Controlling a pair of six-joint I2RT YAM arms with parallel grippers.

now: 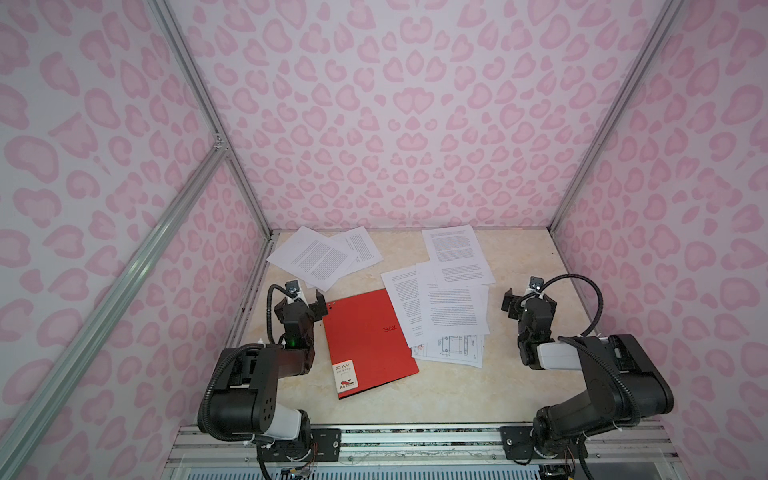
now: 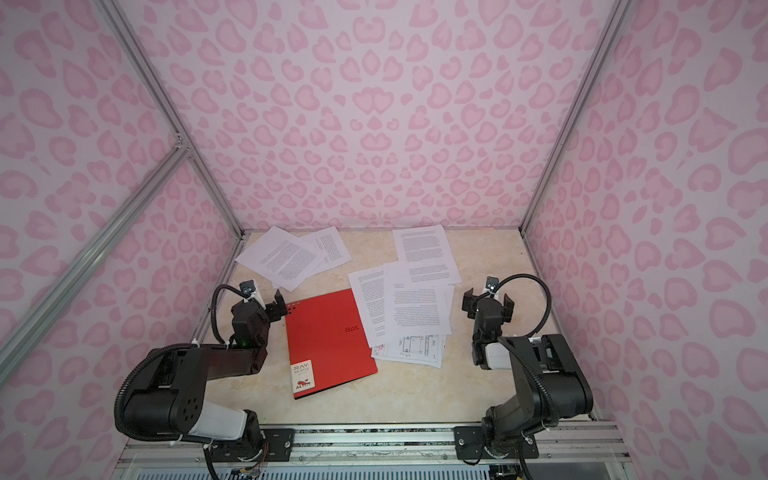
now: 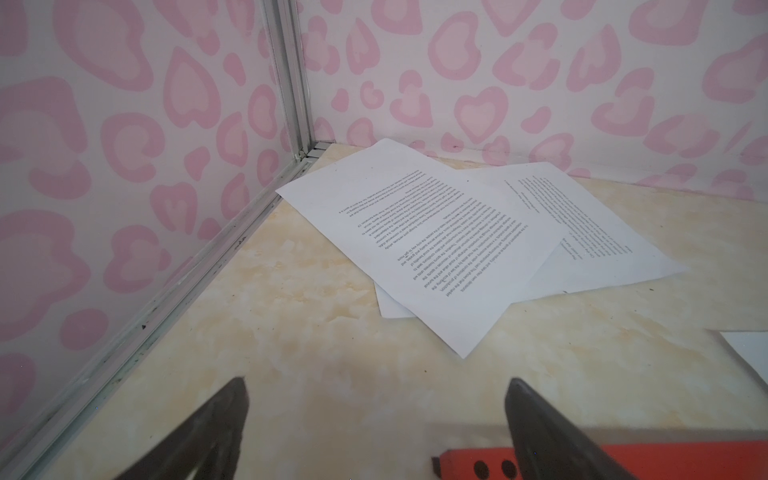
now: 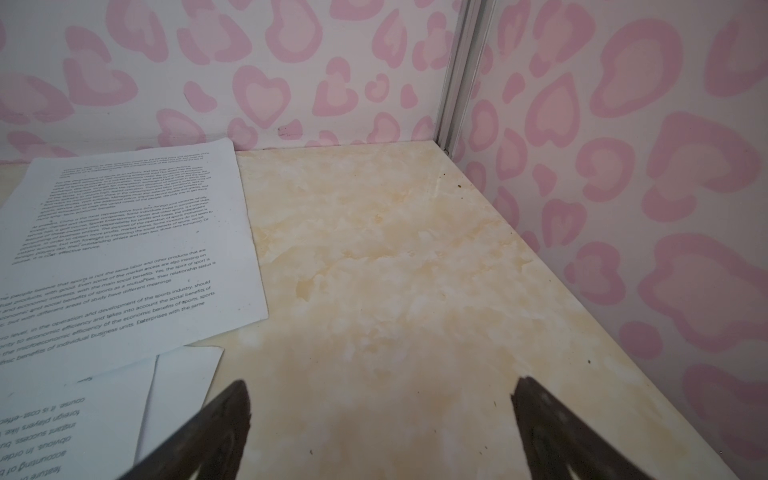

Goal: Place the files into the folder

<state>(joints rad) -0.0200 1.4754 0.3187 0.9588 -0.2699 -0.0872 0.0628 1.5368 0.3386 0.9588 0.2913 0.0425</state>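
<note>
Left gripper (image 1: pixel 303 302) wide open and empty, by the far left corner of the shut red folder (image 1: pixel 368 338), right gripper (image 1: pixel 528 303) wide open and empty, files (image 1: pixel 440 307) loose on the table (image 1: pixel 457 395).

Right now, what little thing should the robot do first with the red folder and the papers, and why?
The folder lies closed, red side up, with the files loose outside it. So probably the left gripper, open by its far corner, should dip to the cover's edge and lift it.
</note>
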